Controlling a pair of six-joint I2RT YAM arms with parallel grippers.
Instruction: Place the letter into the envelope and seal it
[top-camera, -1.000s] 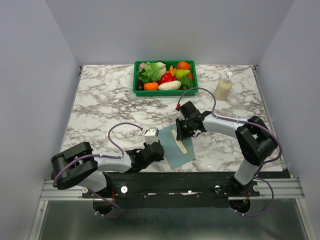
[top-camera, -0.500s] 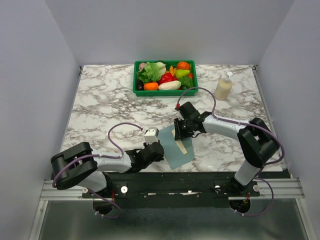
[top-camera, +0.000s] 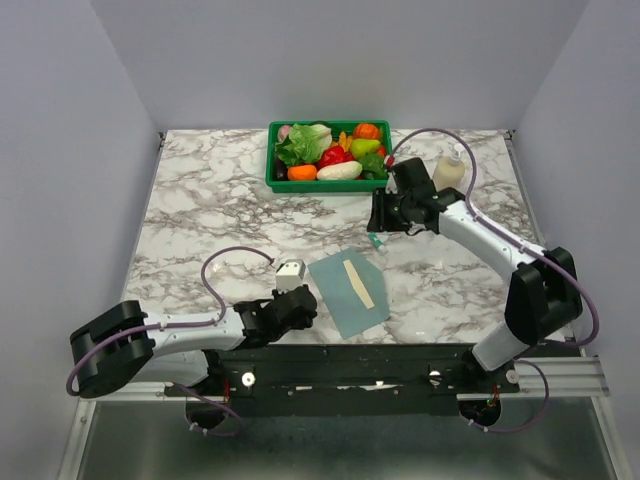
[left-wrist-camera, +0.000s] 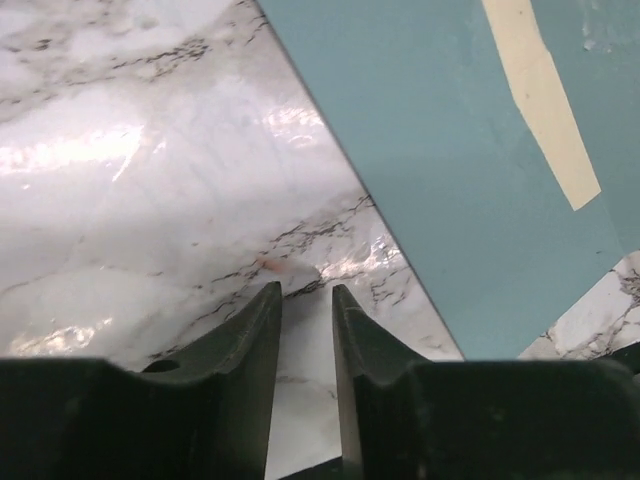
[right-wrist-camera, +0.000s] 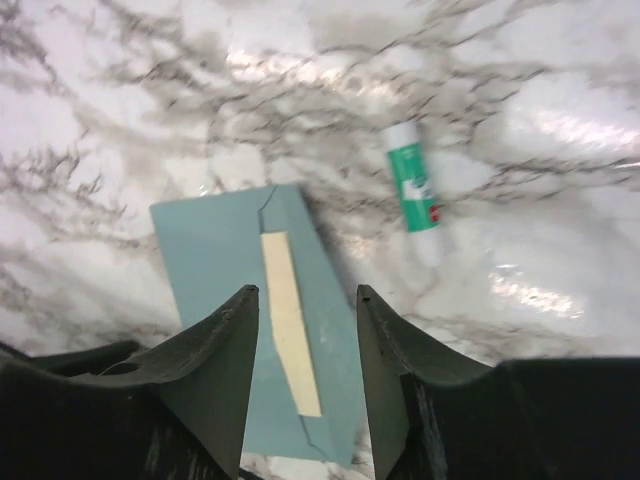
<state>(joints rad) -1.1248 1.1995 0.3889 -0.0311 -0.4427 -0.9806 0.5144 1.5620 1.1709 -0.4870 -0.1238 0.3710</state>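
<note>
On the table (top-camera: 200, 215), the envelope (top-camera: 335, 300) lies lengthwise from far-left to near-right

White marble-look tabletop with grey veins (top-camera: 200, 220), pretty glossy, soft glare patches (left-wrist-camera: 90, 150) showing in close-up view. Plain pale grey-lilac walls (top-camera: 340, 50) boxing in back and both sides. Even, diffuse light, shadows weak. Black metal crossbar (top-camera: 340, 357) along near table edge, silver aluminium rail (top-camera: 590, 377) beside it. Dull grey floor (top-camera: 330, 450) below.

My left end effector (top-camera: 302, 306) lies at nine o'clock of the envelope (top-camera: 335, 295); my right end effector (top-camera: 377, 216) hangs at its one o'clock.
</note>
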